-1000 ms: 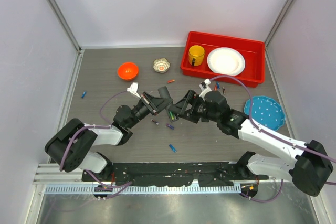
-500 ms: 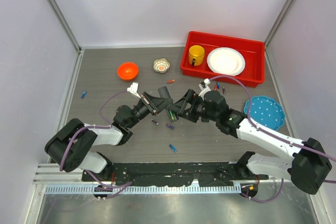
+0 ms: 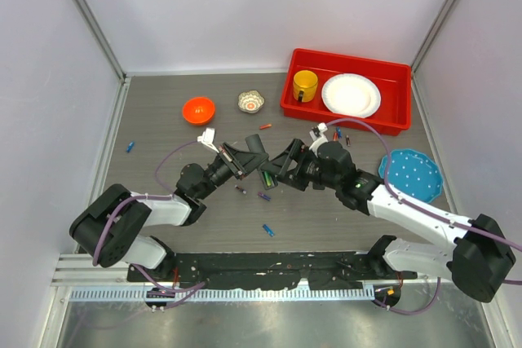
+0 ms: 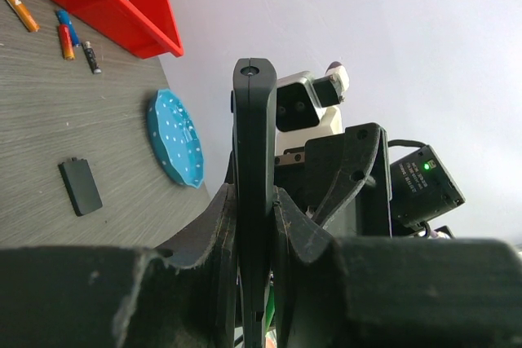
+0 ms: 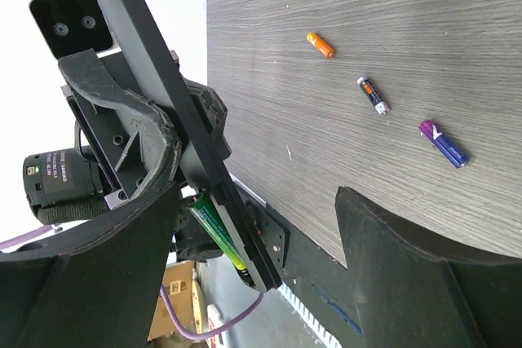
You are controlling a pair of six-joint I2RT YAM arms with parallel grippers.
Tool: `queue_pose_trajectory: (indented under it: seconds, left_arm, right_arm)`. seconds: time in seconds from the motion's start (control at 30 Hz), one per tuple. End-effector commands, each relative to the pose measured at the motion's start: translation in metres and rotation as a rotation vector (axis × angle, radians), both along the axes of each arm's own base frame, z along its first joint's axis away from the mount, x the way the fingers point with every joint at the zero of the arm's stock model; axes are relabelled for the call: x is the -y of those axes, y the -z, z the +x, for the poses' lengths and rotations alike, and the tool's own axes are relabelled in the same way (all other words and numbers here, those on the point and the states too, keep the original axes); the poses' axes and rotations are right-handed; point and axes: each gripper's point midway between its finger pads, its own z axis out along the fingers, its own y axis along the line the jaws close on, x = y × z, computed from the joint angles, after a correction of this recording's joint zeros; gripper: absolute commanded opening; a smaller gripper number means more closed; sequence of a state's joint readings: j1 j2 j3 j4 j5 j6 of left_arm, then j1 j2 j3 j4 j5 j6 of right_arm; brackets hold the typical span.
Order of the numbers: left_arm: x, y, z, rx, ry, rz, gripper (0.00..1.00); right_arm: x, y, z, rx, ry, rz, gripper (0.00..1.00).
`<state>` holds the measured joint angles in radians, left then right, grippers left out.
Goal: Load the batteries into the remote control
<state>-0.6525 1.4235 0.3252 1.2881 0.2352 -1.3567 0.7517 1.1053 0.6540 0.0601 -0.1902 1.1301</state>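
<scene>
Remote control [image 4: 253,201] stands edge-on above the middle of the table [image 3: 163,120], clamped between the closed fingers of the left end effector [image 3: 243,157]. One green battery [image 5: 216,234] sits in the slot on its back, towards the end that points at the near edge. The right end effector [image 3: 290,167] faces the remote control from just beside it, jaws spread wide and holding nothing.

Others lie loose on the table:
- an orange battery [image 5: 320,44], a dark battery [image 5: 373,94] with a white band and a purple battery [image 5: 443,143] near the middle
- a blue battery [image 3: 130,147] by the left edge
- a few more batteries [image 4: 65,34] just beside the red bin [image 3: 302,107] in the far right corner

A small black rectangle [image 4: 80,187] lies flat on the table near the blue plate [image 3: 410,174] by the right edge
</scene>
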Motion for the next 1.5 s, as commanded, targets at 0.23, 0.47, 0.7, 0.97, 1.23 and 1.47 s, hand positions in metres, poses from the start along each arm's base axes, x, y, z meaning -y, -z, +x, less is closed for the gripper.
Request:
queue_pose_trajectory:
  seconds: [0.23, 0.47, 0.7, 0.97, 1.23, 1.47]
  left_arm:
    - [-0.013, -0.068, -0.017, 0.243, -0.006, -0.165, 0.00]
    - [-0.013, -0.069, -0.017, 0.244, -0.007, -0.166, 0.00]
    - [-0.013, -0.070, -0.018, 0.249, -0.006, -0.168, 0.00]
    - [-0.012, -0.073, -0.017, 0.254, -0.008, -0.173, 0.00]
    - [-0.012, -0.075, -0.016, 0.257, -0.011, -0.175, 0.00]
    - [-0.012, -0.077, -0.014, 0.258, -0.016, -0.181, 0.00]
  right_arm:
    - [0.009, -0.024, 0.008, 0.058, 0.053, 0.077, 0.83]
    - [0.009, -0.020, 0.010, 0.043, 0.059, 0.079, 0.83]
    - [0.006, -0.016, 0.010, 0.032, 0.040, 0.083, 0.82]
    - [0.004, -0.006, 0.007, 0.008, 0.024, 0.072, 0.80]
    - [0.003, -0.003, 0.004, 0.004, 0.007, 0.077, 0.77]
    - [0.001, 0.001, 0.001, -0.001, -0.018, 0.067, 0.76]
